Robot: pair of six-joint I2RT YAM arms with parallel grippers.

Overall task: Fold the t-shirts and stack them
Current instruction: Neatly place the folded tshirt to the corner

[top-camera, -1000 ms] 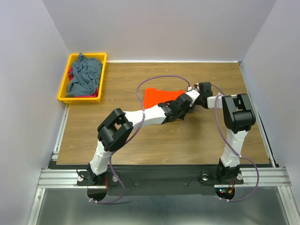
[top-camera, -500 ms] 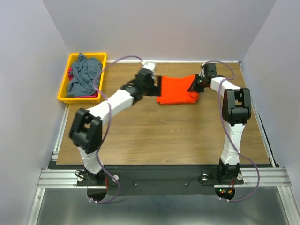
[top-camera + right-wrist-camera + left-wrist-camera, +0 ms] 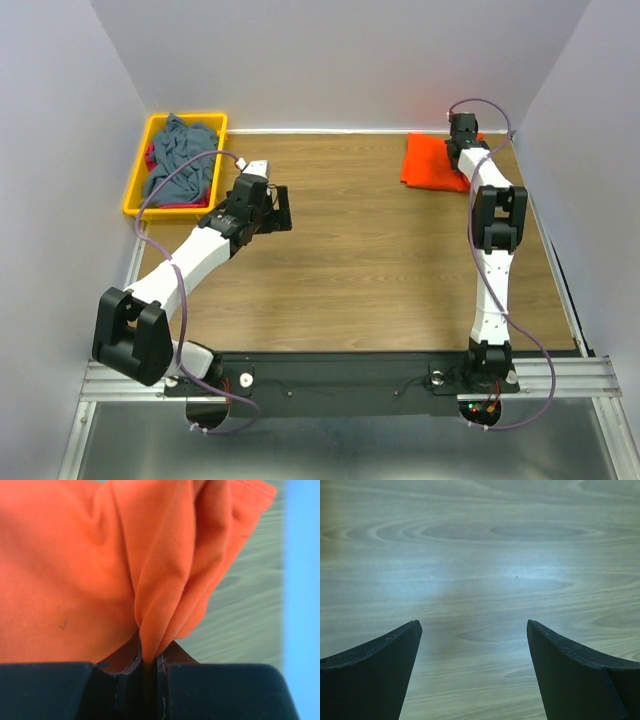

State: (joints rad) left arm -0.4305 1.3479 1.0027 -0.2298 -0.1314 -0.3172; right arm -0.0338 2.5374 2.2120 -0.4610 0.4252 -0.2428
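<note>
The folded bright orange t-shirt lies at the table's far right corner. My right gripper is at its far right edge, shut on a pinched fold of the orange t-shirt. A slate grey-blue t-shirt is heaped in the yellow bin at the far left, with a bit of red cloth under it. My left gripper hovers over bare wood just right of the bin. Its fingers stand wide open, and nothing lies between them.
White walls close in the table at the back and both sides. A metal rail runs along the table's left edge. Purple cables loop above both arms. The bin sits against the far left corner.
My right gripper has carried the orange t-shirt from mid-table to the far right corner. My left gripper let go of it, opened wide and swung left toward the bin.
</note>
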